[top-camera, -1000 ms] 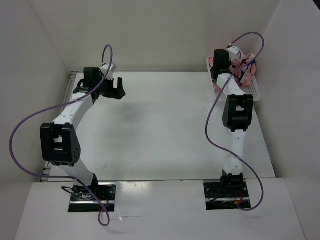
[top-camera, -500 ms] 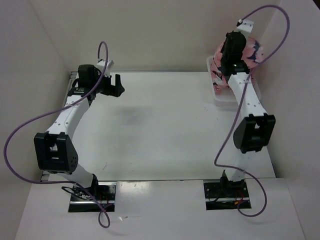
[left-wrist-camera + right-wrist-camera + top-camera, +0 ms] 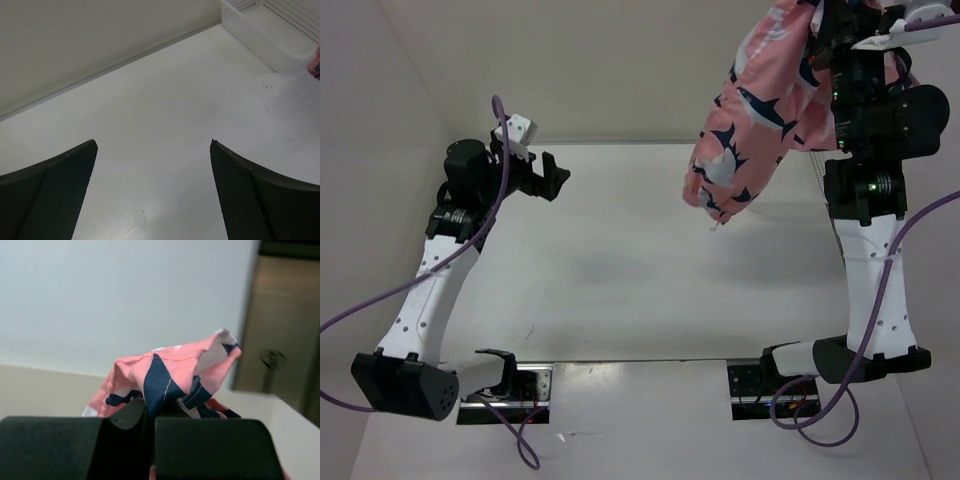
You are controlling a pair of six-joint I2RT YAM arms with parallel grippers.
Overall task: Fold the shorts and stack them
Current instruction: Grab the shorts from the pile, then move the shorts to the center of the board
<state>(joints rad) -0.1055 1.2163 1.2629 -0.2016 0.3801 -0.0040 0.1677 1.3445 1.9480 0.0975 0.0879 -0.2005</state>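
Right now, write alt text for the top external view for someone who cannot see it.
The right gripper, high at the far right, is shut on salmon-pink shorts with navy-and-white prints, which hang above the white table. The left gripper hovers open over the table's far left, holding nothing.

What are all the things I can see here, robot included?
Shorts: one pair, salmon pink with navy-and-white shapes, hanging in the air over the table's far right side.
Basket: one, white mesh, far right corner of the table.
Table: one, white, beneath both arms.
Cables: two, purple, one looping along each arm.
Left tool: one, black, open and empty, over the table's far left.
Right tool: one, black, raised high, shut on the shorts.
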